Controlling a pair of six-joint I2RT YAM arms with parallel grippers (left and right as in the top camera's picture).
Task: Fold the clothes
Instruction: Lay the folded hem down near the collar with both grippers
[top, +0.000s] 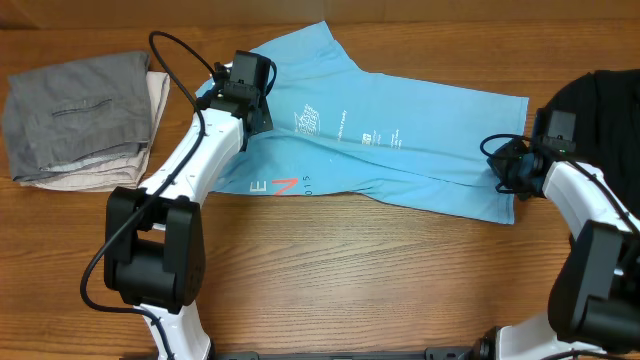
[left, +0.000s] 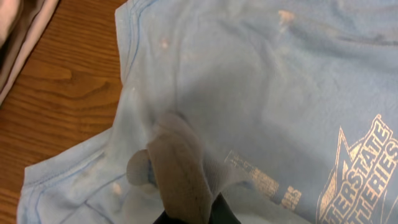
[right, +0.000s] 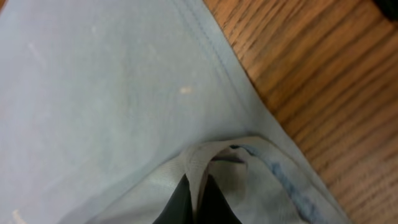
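A light blue T-shirt (top: 400, 140) lies spread across the middle of the wooden tabletop (top: 350, 270), white print facing up, with a coral letter near its lower-left edge. The left arm (top: 190, 150) reaches the shirt's left end, where the left jaws are pressed together on a raised fold of fabric (left: 177, 162). The right arm (top: 585, 205) is at the shirt's right edge, where the right jaws pinch the hem (right: 205, 152). A folded grey and beige pile (top: 80, 120) lies beside the shirt's left end, and a black cloth (top: 600, 90) lies at the far right.
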